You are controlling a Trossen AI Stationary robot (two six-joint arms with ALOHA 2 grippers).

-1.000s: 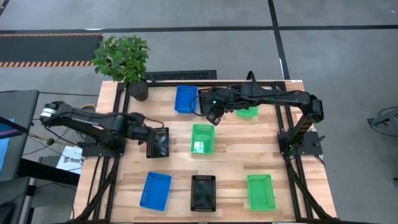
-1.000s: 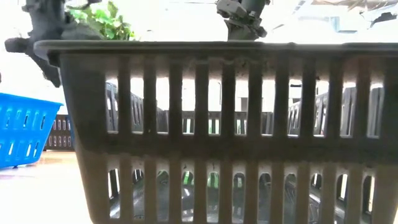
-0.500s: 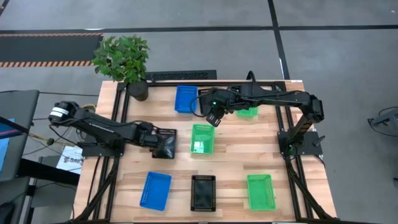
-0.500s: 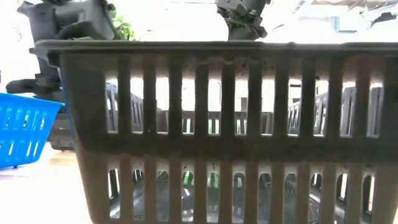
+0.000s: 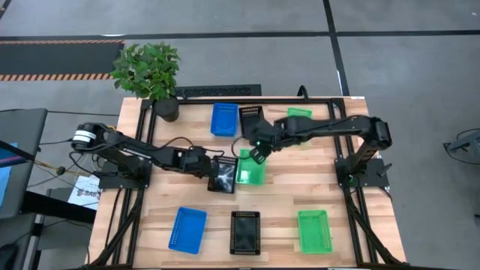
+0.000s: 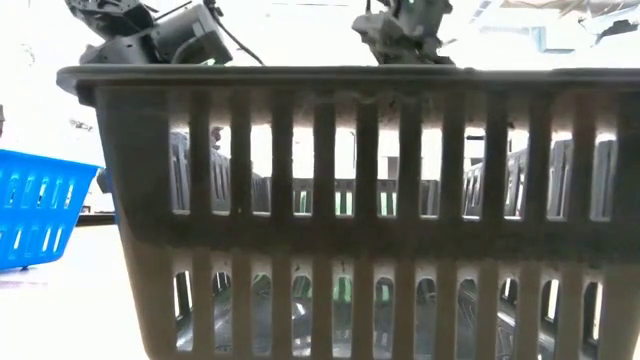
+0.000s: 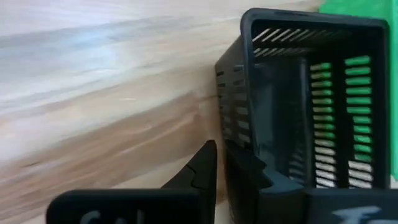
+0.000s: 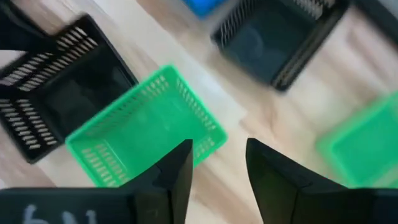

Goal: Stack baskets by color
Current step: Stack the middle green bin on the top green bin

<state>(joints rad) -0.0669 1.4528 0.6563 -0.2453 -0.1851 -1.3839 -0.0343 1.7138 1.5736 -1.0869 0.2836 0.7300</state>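
Observation:
Near the table's middle, my left gripper (image 5: 215,169) is shut against the outside of a black basket (image 5: 224,178), right beside the centre green basket (image 5: 250,169). That green basket rests flat on the wood. My right gripper (image 5: 259,152) hangs open over its far end with nothing between its fingers (image 8: 180,171). A blue basket (image 5: 223,118), a black basket (image 5: 250,118) and a green basket (image 5: 298,121) stand in the far row. In the near row stand a blue basket (image 5: 187,229), a black one (image 5: 245,232) and a green one (image 5: 313,230). My left gripper presses on the black basket's side wall (image 7: 231,140), both fingers (image 7: 204,167) outside the basket. The fingers slant down from the table's left. The basket sits flat on the table, and green shows through its slats.
A potted plant (image 5: 150,71) stands at the far left corner. In the low view the near black basket (image 6: 350,200) fills most of the sight, with the near blue basket (image 6: 40,215) to its left. The centre green basket and the black basket at my left gripper lie between the rows.
My left gripper has pushed the black basket toward the table's right, up beside the centre green basket, sinking and tipping further down. The basket has slid along the table, staying flat. My right gripper has shifted toward the near edge over the green basket, uncovering the far black basket.

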